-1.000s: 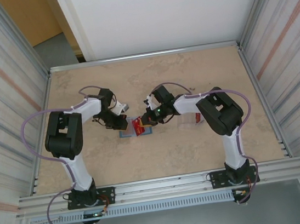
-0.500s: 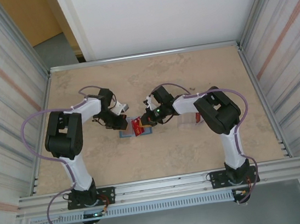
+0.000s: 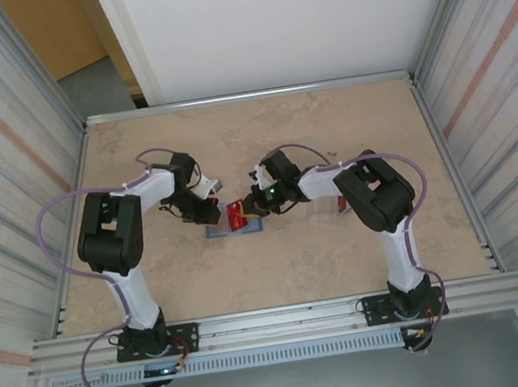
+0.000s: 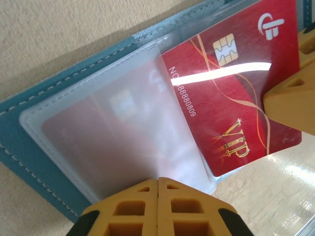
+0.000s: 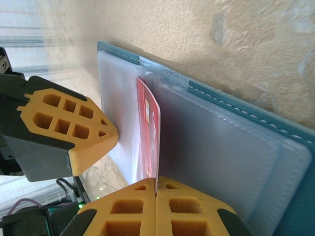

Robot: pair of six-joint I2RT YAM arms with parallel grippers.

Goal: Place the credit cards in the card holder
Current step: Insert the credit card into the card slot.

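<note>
Credit card (image 4: 231, 98), partly in card holder (image 4: 29, 123), pinched by right end effector (image 5: 156, 184); left end effector (image 4: 158, 182) pressed together.

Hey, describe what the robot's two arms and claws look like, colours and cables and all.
The left arm and right arm have white links between chunky black joint housings. A lavender cable loops along each. The left claw and right claw have yellow-orange fingers with a lattice of cut-outs, on black mounts. A small green light glows at the right wrist.
</note>
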